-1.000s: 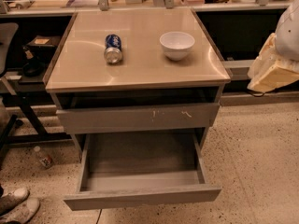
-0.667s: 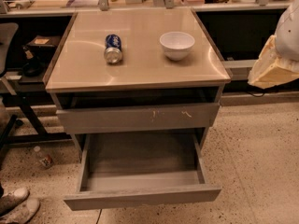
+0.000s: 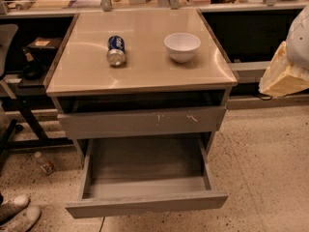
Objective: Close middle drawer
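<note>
1. At the far left, a pair of pale shoes [image 3: 15,211] rests on the speckled floor [image 3: 270,168]. A small bottle [image 3: 45,163] lies near the cabinet's left side.
2. On the beige cabinet top [image 3: 145,76], a blue can [image 3: 116,50] lies on its side left of centre, with one silver end turned toward the camera.
3. A white bowl [image 3: 182,46] stands upright to the right of the can, near it but not touching.
4. Under the top is a scratched drawer front [image 3: 140,123] with white marks right of its centre and a dark gap above it.
5. Below that, the middle drawer [image 3: 147,205] is pulled far out toward the camera. Its plain front is near the bottom edge of the view, and the grey inner floor shows.
6. At the right edge, the cream-coloured gripper [image 3: 282,76] hangs beside the cabinet, about level with the top's front edge. It is well apart from the middle drawer. I cannot tell whether it is spread or pressed together.
</note>
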Controlling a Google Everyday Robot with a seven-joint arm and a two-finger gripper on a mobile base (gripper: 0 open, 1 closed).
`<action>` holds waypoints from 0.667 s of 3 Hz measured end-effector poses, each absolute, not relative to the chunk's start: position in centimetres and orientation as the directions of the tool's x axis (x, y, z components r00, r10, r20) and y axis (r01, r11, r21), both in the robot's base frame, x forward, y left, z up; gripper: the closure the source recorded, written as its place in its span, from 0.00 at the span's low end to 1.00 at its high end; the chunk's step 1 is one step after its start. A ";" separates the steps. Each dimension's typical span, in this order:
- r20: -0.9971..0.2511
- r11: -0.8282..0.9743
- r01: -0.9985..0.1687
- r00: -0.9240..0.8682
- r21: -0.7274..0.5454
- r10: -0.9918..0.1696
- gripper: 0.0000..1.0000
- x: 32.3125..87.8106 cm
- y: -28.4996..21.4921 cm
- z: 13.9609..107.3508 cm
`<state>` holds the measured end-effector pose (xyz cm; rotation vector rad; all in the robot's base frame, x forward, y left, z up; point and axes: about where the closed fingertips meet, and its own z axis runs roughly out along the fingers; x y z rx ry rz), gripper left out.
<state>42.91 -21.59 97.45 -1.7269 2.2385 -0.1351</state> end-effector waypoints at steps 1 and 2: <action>-0.156 0.294 -0.917 -0.260 -0.268 -0.953 1.00 40.9 -22.2 94.9; -0.132 0.323 -0.922 -0.300 -0.215 -0.945 1.00 39.1 -23.1 89.4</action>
